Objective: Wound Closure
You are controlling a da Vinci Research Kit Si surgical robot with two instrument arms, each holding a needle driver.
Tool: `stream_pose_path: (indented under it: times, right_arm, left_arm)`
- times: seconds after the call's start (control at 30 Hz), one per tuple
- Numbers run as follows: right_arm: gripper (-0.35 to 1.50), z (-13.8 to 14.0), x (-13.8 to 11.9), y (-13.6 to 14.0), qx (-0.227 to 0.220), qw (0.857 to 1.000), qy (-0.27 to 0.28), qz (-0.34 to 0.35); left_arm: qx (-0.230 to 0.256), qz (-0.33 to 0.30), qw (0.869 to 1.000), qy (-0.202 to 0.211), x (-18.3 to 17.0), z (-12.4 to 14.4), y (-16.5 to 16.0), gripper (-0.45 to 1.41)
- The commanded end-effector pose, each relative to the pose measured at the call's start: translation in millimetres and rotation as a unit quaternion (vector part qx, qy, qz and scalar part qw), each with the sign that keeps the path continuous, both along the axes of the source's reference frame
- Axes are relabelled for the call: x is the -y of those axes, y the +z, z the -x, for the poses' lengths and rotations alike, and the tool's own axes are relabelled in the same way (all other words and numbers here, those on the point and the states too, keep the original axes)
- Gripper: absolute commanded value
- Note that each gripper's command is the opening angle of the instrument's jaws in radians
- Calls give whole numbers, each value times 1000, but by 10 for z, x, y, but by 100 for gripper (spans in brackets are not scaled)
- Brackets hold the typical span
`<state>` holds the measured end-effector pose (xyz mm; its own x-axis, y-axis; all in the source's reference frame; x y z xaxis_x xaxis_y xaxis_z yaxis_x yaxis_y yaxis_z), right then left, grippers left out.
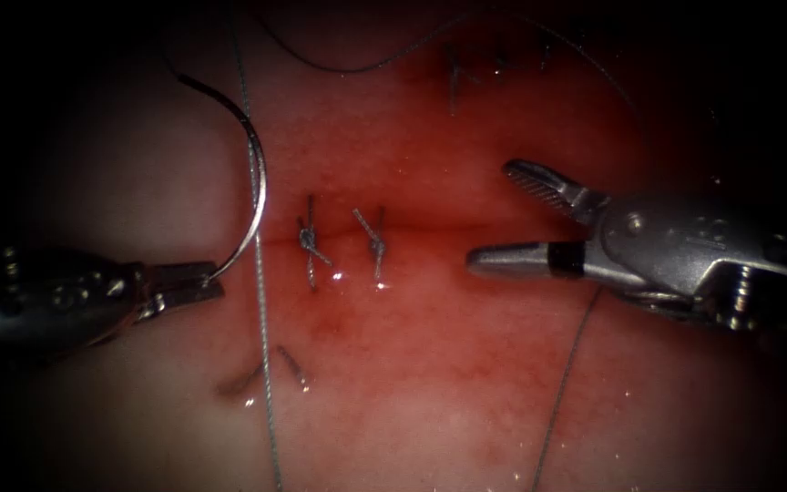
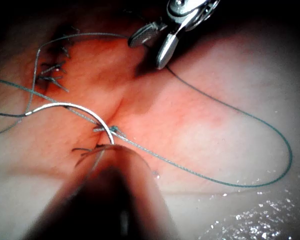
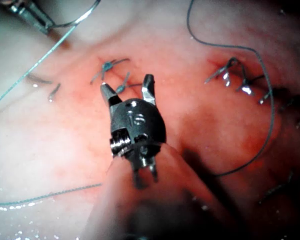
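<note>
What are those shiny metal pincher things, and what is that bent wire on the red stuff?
It is practice sewing on pork belly, the tissue, with no patient. A robot has two thin arms. The big picture looks down from above; the other two come from cameras riding on each arm. The left end effector is shut on one end of the curved needle, which arcs above the tissue, left of the cut, not stuck in. The right end effector is open and holds nothing. Two knotted stitches already close the cut. Thread trails across the tissue.
</note>
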<state>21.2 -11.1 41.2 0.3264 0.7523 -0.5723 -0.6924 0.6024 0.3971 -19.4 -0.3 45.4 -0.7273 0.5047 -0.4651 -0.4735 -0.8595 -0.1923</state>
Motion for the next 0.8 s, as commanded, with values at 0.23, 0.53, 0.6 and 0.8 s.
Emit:
stream_pose_path:
  times: [0.23, 0.53, 0.6, 0.8]
  right_arm:
    - [100, -16, -4, -24, 44, 997, 46, -33]
    - [89, -51, 0, -41, 92, 990, 89, -53]
    - [79, -61, 0, -38, 103, 988, 99, -54]
    - [4, -83, 5, -25, 115, 986, 100, -62]
  left_arm:
    - [-37, -19, 999, 17, 6, 34, 13, -45]
    - [-120, 7, 993, 5, 29, 60, 22, -45]
    - [-143, 13, 990, 4, 31, 63, 21, -31]
    - [-204, 45, 978, 15, 37, 68, 12, -30]
